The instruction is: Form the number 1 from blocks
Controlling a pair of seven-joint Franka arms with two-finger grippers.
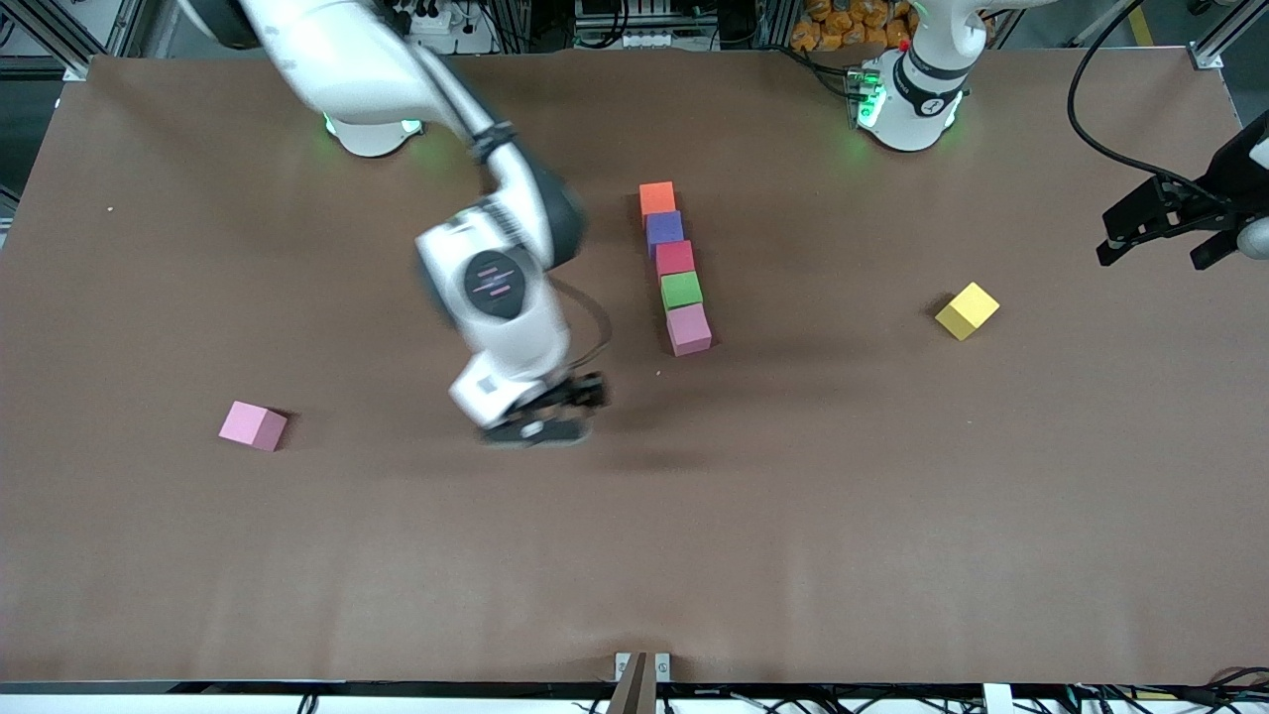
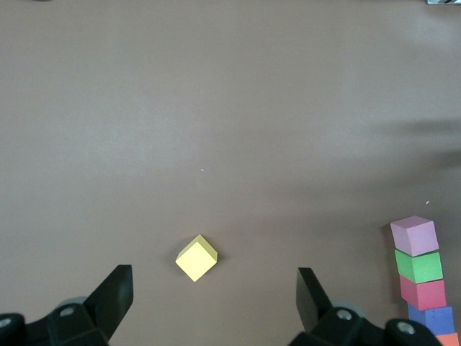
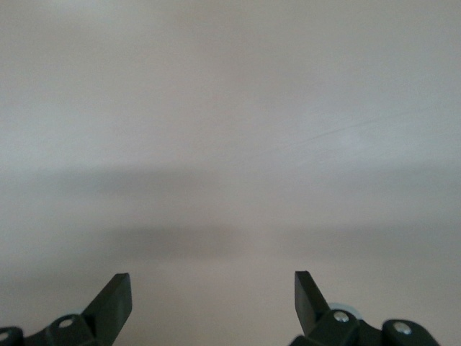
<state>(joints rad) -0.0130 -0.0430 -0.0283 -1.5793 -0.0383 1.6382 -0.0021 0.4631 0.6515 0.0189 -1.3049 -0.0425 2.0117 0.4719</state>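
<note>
You see the block row (image 1: 675, 268) running away from the front camera (orange farthest); both the left gripper (image 1: 1170, 238) and the right gripper (image 1: 555, 412) are open, holding nothing.

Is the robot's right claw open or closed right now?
Open. The right gripper has its jaws spread wide apart with only bare table between them, holding nothing.

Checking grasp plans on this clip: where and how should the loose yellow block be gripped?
Grip the yellow block across two opposite flat side faces, coming straight down from above. It sits alone on the table, turned diagonal to the column of blocks, so the wrist should rotate to match. The open left gripper hovers closest.
</note>
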